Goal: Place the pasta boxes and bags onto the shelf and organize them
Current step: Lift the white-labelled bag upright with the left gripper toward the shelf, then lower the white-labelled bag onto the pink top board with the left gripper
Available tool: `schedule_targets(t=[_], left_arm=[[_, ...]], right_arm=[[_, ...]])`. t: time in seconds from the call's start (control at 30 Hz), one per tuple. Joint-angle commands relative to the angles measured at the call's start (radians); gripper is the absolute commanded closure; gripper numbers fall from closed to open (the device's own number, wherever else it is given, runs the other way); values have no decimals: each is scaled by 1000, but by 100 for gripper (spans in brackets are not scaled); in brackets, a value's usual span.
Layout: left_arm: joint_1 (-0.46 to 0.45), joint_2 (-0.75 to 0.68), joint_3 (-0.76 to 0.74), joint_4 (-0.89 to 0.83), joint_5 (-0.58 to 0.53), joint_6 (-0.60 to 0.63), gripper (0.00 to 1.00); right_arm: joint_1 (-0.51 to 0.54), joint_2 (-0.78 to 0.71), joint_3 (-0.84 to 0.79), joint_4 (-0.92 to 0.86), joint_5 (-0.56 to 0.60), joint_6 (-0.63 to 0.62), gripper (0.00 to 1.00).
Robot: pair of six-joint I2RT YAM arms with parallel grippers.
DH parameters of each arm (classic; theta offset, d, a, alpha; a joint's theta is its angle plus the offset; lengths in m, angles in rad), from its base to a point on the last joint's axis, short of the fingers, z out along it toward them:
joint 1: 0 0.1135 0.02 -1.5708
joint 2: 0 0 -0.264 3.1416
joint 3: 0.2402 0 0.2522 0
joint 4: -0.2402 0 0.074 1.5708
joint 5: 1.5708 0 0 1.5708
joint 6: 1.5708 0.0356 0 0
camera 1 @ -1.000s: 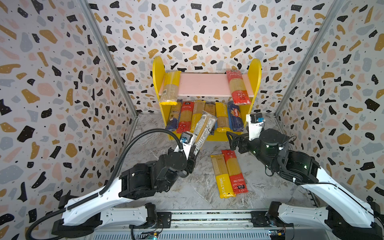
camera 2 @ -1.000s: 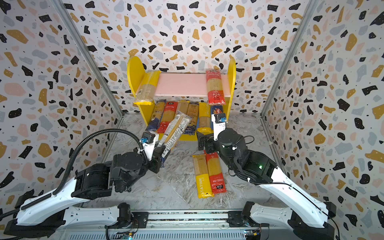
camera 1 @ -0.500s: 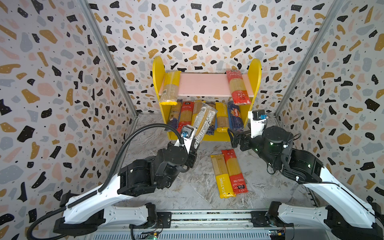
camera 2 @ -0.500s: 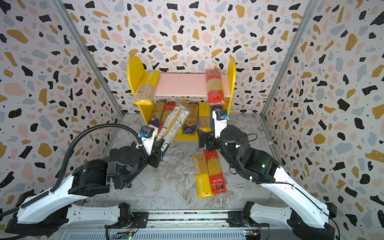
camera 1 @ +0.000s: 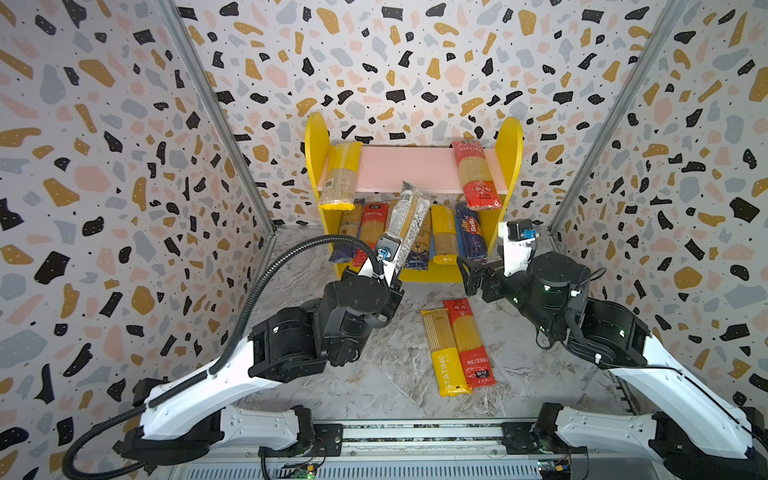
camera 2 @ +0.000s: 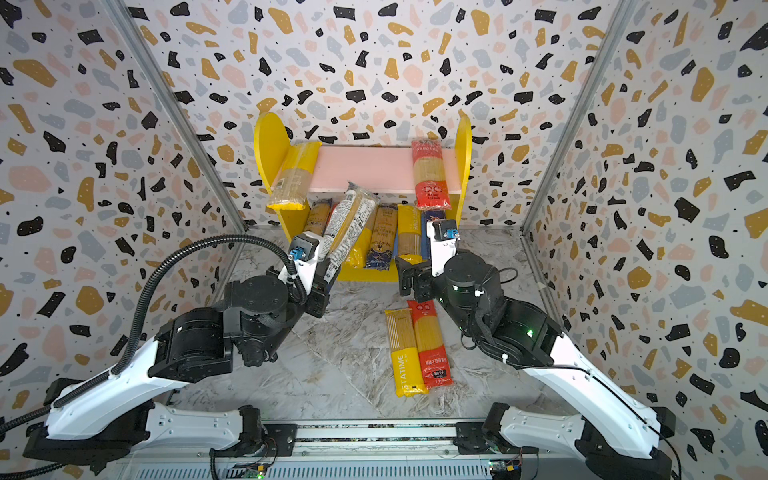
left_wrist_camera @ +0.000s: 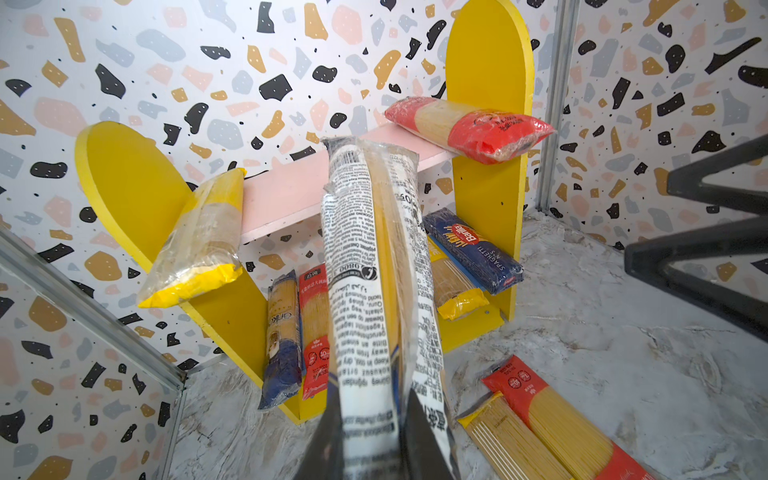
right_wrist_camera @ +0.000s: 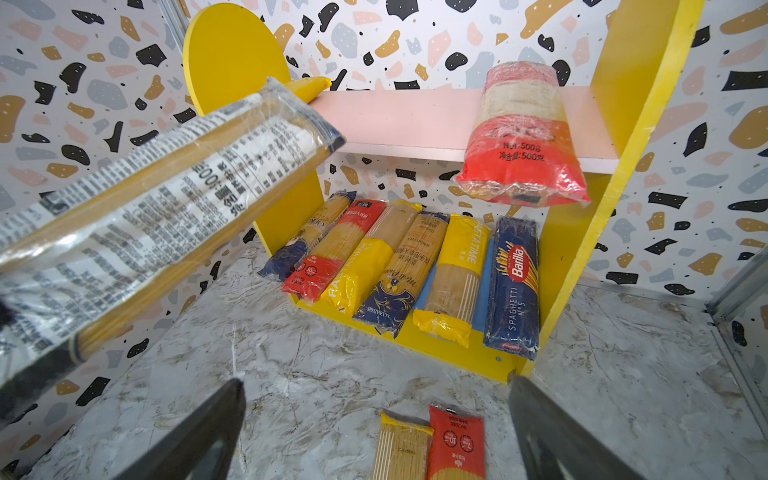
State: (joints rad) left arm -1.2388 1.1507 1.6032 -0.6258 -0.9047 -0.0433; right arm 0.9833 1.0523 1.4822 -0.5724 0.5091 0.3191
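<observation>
The shelf point(camera 1: 409, 168) stands at the back wall, and its pink upper board point(right_wrist_camera: 399, 116) carries a yellow-ended pack point(camera 1: 340, 174) at the left and a red-ended pack point(camera 1: 473, 174) at the right. Several packs lie side by side on the lower board, the dark blue Barilla pack point(right_wrist_camera: 515, 282) rightmost. My left gripper point(left_wrist_camera: 372, 411) is shut on the lower end of a clear printed spaghetti bag point(camera 1: 409, 220), whose tilted top reaches the pink board's front edge. Open and empty, my right gripper point(right_wrist_camera: 376, 386) hovers before the shelf's right side. A yellow pack point(camera 1: 440, 349) and a red pack point(camera 1: 469, 340) lie together on the floor.
Terrazzo-patterned walls close in the left, right and back, with metal corner posts point(camera 1: 216, 124) beside the shelf. The marble floor point(camera 1: 390, 374) runs to the arm rail point(camera 1: 415, 432) at the front edge.
My left gripper has carried the printed bag up and toward the shelf, its top now at the pink board. The right gripper rose slightly, still open.
</observation>
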Motion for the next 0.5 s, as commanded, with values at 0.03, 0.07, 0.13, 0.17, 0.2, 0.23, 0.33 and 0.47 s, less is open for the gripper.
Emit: schedule_targets(t=[0.03, 0.07, 0.13, 0.17, 0.2, 0.23, 0.33, 0.47], left_arm=[[70, 14, 106, 220, -24, 56, 100], [97, 26, 116, 222, 4, 57, 100], [150, 48, 134, 230, 58, 51, 100], [182, 60, 143, 235, 96, 48, 100], [210, 74, 152, 243, 127, 45, 100], [232, 87, 164, 247, 144, 44, 100], [290, 137, 213, 265, 185, 51, 100], [373, 216, 307, 276, 257, 57, 100]], right_arm=[[-7, -23, 28, -2, 7, -15, 1], [-9, -24, 29, -1, 8, -18, 1], [-14, -24, 28, -1, 8, -22, 1], [-18, -26, 28, -1, 9, -25, 1], [-21, -27, 28, -1, 8, -29, 1], [-25, -29, 29, -1, 8, -31, 1], [-38, -35, 30, 3, 3, -38, 1], [-62, -30, 36, 2, -7, -50, 1]])
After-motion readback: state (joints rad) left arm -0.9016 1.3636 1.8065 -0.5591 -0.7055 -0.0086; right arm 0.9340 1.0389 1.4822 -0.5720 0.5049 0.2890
